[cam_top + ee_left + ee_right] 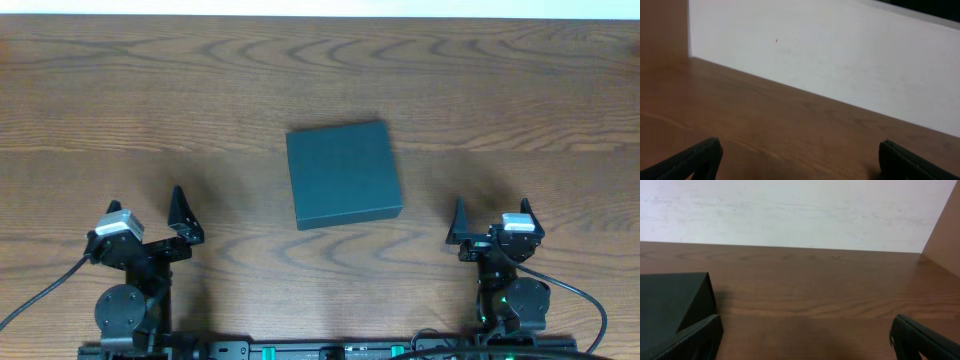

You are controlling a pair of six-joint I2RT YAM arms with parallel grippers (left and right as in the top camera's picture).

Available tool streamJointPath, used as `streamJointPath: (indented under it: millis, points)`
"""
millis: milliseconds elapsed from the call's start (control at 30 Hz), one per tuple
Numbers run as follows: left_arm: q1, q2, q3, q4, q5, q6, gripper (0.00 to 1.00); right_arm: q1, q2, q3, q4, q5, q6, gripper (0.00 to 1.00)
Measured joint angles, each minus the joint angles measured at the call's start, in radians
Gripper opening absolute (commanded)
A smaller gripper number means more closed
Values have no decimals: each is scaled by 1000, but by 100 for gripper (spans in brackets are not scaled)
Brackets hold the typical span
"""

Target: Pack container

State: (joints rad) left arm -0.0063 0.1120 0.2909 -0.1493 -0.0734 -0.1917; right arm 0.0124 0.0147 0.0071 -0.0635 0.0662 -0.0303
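Note:
The container [343, 174], a dark teal-green square box with its lid shut, lies flat in the middle of the wooden table. Its corner also shows at the left of the right wrist view [670, 307]. My left gripper [150, 218] sits at the near left, open and empty, well left of the box. In the left wrist view its fingers [800, 157] frame bare wood. My right gripper [492, 222] sits at the near right, open and empty, right of the box. Its fingers [807, 337] hold nothing.
The wooden table [150, 90] runs to a white wall [840, 60] at the far edge. No other objects show on it. Cables trail from the cameras on both grippers.

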Motion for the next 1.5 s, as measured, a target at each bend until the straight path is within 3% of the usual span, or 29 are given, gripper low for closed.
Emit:
streamJointPath:
  millis: [567, 1500]
  points:
    - [0, -94, -162, 19, 5, -26, 99, 0, 0, 0, 0, 0, 0, 99]
    - [0, -102, -246, 77, 19, -3, 99, 0, 0, 0, 0, 0, 0, 99]
